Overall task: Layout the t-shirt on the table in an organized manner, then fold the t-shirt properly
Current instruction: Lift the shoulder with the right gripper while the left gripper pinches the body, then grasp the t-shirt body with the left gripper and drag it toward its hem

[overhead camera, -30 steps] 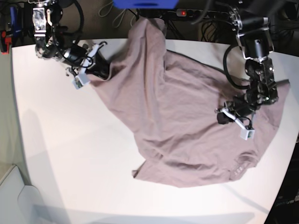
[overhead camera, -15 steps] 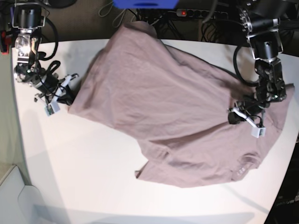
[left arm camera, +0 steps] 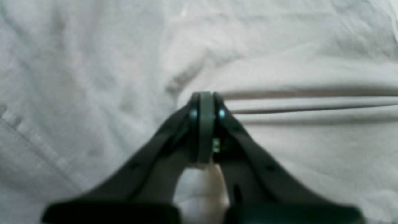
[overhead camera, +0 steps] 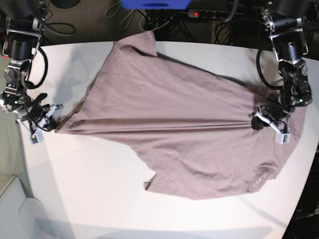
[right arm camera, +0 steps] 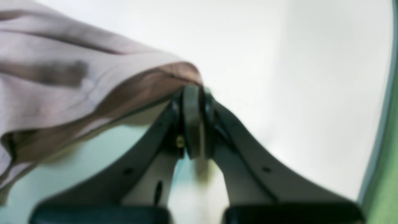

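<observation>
The mauve t-shirt (overhead camera: 169, 119) lies pulled taut across the white table (overhead camera: 99, 189), with straight tension folds running between my two grippers. In the base view my right gripper (overhead camera: 52, 124) is at the left, shut on the shirt's pointed corner. The right wrist view shows that gripper (right arm camera: 192, 88) pinching the cloth edge (right arm camera: 93, 77) just above the table (right arm camera: 279, 62). My left gripper (overhead camera: 253, 123) is at the right, shut on a fold of the shirt. In the left wrist view this gripper (left arm camera: 203, 96) bites into the fabric (left arm camera: 279, 62). The collar with its pale label (overhead camera: 259, 177) lies at the front right.
A power strip with a red light (overhead camera: 199, 14), cables and a blue object (overhead camera: 154, 4) sit beyond the table's far edge. The table's left edge runs close behind my right gripper, with a green strip (right arm camera: 385, 155) past it. A white object (overhead camera: 15, 209) stands at the front left.
My right arm has drawn the shirt's corner leftwards and towards the front, so the bunched cloth has spread and gone taut. My left gripper has shifted slightly right, still gripping.
</observation>
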Available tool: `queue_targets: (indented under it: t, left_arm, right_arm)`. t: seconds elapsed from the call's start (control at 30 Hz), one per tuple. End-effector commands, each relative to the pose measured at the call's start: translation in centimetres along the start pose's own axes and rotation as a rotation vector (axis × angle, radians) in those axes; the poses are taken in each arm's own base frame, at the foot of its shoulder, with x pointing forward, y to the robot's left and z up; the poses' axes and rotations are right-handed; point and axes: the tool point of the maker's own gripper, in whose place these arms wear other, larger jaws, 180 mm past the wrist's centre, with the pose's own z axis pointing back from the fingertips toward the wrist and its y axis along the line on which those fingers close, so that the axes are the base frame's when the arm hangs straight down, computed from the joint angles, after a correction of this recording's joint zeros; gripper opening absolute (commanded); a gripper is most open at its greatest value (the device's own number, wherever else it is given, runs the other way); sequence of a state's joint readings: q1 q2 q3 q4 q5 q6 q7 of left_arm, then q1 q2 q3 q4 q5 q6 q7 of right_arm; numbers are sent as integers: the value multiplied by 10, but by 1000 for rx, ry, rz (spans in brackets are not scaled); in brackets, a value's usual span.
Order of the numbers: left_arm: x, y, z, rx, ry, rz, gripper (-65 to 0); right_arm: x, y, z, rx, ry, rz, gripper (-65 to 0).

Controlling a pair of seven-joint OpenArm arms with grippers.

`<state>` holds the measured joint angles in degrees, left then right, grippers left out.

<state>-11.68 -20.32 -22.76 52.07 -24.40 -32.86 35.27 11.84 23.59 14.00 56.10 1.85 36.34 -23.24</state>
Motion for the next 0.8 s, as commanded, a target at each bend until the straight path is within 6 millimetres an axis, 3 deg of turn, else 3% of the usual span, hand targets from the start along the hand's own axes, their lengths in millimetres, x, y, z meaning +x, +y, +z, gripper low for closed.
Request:
queue_targets:
  t: [0.0, 0.17, 0.3, 0.4, 0.57, 0.67, 0.77]
  left_arm:
    - [-10, 21, 8, 70, 74, -35, -646]
    - [-10, 18, 10, 40, 80, -62, -646]
    - [-8, 5, 10, -34, 79, -114, -647]
    - [-4, -1, 9, -54, 65, -119, -647]
    - [25, -30, 23, -132, 15, -136, -647]
    - [56, -63, 35, -209, -61, -169, -647]
    - [65, -103, 42, -293, -103, -190, -647]
  right_arm:
    - [-15, -32, 12, -108, 99, 34, -650]
    - [15, -86, 54, -287, -43, -61, -650]
    - [32, -103, 85, -369, -135, -79, -650]
    - [36, -91, 99, -380, -174, -55, -650]
    - [36, -57, 109, -364, -208, -15, -650]
    - [35, -42, 112, -353, -221, -7, -650]
    - [32, -29, 113, -341, -227, -12, -650]
